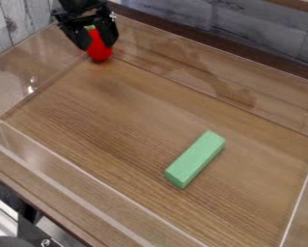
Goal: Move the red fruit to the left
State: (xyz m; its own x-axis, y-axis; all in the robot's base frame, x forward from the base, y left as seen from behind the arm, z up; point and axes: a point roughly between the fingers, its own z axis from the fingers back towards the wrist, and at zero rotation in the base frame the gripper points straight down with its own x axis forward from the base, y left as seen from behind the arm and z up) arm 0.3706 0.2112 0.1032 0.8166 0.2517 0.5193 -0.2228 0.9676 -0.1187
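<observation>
The red fruit (100,48) is small and glossy and sits at the far left back of the wooden tray floor. My gripper (89,32) hangs right over it, a little up and to the left. Its dark fingers (71,35) stand spread on either side of the fruit's top, and the jaws look open. The fruit's leaves are partly hidden by the gripper.
A light green rectangular block (196,159) lies on the floor at the front right. The clear plastic walls (27,154) of the tray fence in the wooden floor on all sides, and the fruit is close to the back left wall.
</observation>
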